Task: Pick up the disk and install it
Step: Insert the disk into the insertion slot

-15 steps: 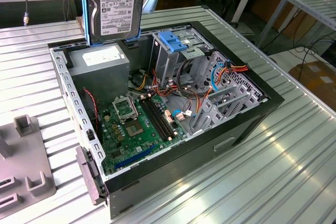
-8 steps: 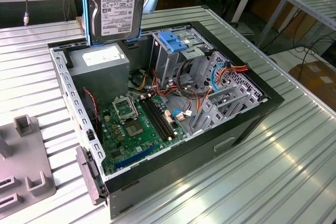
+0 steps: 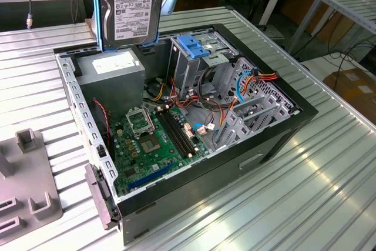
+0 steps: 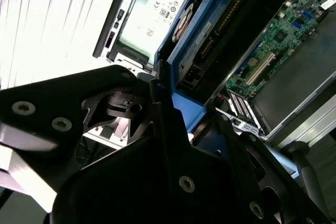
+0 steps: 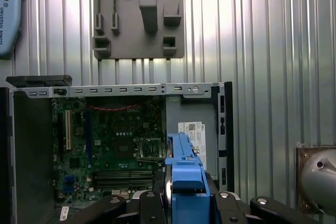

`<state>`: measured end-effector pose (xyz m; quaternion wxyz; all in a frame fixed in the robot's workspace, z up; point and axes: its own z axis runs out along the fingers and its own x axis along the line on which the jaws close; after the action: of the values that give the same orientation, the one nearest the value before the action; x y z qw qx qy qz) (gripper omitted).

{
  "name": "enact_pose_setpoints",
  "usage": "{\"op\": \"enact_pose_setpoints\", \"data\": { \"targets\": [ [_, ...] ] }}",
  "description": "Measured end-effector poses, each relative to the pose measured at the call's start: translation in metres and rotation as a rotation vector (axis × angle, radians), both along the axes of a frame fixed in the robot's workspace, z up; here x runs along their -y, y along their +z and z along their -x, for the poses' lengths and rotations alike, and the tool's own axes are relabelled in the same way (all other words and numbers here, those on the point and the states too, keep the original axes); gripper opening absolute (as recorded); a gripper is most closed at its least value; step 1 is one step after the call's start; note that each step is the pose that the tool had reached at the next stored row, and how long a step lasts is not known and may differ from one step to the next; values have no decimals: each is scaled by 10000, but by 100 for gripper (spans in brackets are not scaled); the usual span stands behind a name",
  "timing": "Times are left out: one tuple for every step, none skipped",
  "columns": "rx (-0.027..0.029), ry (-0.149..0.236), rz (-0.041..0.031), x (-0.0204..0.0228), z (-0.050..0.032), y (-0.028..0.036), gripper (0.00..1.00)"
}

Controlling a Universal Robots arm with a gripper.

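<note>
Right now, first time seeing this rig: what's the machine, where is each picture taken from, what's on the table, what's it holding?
It is a single robot arm with a gripper. The exterior view comes from a camera standing off the arm. Both wrist views come from cameras riding near the wrist, looking past the gripper. On the ribbed metal table lies an open computer case. Inside it you can see the motherboard, a grey power-supply box and a blue bracket on the drive cage. A grey fixture plate lies beside the case. The gripper is shut on the disk, holding it upright in the air above the case.
</note>
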<state>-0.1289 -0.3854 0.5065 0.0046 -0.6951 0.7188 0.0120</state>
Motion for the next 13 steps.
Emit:
{"op": "enact_pose_setpoints", "data": {
  "targets": [
    [0,0,0,0,-5,0,37],
    [0,-1,0,0,-12,0,37],
    [0,0,0,0,-19,0,37],
    [0,-1,0,0,-32,0,37],
    [0,-1,0,0,-41,0,37],
    [0,-1,0,0,-47,0,37],
    [0,0,0,0,-57,0,37],
    [0,-1,0,0,-69,0,37],
    [1,-1,0,-1,-77,0,37],
    [0,-1,0,-1,-87,0,37],
    [1,-1,-1,0,-105,0,37],
    [1,-1,0,0,-118,0,37],
    [1,-1,0,0,-132,0,37]
  ]
}}
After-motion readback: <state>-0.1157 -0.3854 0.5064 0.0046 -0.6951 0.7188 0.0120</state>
